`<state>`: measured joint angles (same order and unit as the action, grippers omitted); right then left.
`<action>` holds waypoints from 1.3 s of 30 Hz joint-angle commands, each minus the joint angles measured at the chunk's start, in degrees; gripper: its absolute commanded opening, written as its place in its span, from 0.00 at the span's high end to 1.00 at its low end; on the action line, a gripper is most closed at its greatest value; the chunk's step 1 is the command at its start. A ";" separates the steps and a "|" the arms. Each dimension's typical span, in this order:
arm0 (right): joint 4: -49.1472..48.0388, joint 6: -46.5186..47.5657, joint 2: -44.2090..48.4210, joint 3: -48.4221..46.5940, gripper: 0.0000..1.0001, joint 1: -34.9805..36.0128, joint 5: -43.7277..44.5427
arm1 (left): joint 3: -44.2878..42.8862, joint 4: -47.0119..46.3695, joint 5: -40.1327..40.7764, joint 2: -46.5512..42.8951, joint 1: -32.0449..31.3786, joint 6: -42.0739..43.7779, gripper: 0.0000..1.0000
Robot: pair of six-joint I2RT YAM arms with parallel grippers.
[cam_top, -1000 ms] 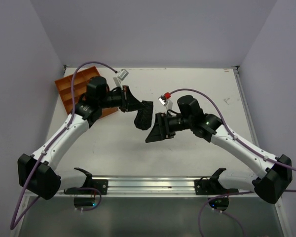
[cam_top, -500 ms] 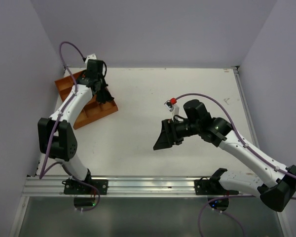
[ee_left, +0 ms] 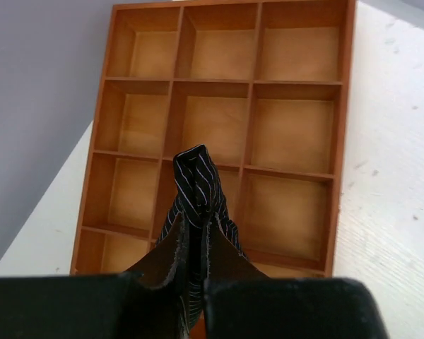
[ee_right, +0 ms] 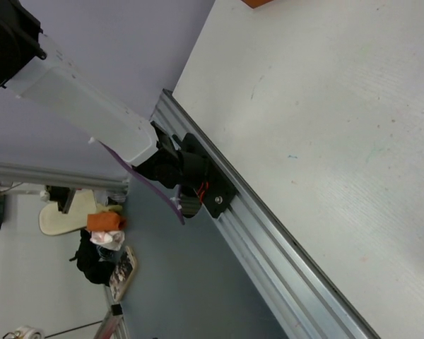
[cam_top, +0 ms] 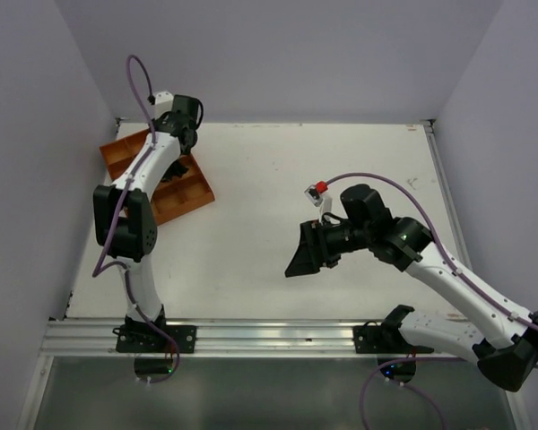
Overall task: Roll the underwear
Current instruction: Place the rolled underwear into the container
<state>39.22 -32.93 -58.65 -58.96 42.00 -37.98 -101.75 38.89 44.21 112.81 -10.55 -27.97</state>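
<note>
Black pinstriped underwear (ee_left: pixel 194 183) in left gripper (ee_left: pixel 196 236), above square-celled wooden tray (ee_left: pixel 343 106)

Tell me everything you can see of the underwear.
The underwear is dark, soft cloth with thin pale stripes, bunched into a narrow fold. The left pincer is shut on its lower part, one pad on each side, and its rounded end pokes out beyond them. It is held over the wooden tray of square compartments; whether it touches the tray cannot be told.
</note>
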 commanded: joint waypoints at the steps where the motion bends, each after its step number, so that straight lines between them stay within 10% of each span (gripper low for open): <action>1: 0.94 1.02 1.44 -0.11 0.34 0.19 1.06 | -3.19 3.20 6.93 2.23 1.93 -0.77 1.00; 20: -0.73 -0.73 5.74 5.26 0.34 0.19 2.11 | 1.56 -1.53 12.66 8.56 6.50 5.02 1.00; 39: -0.20 -0.56 7.41 8.42 0.34 0.28 3.17 | -11.53 -3.91 5.63 19.19 4.48 -2.35 1.00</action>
<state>39.05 -34.41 -51.31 -50.13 42.00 -35.40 -109.34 38.52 52.38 130.52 -4.93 -25.08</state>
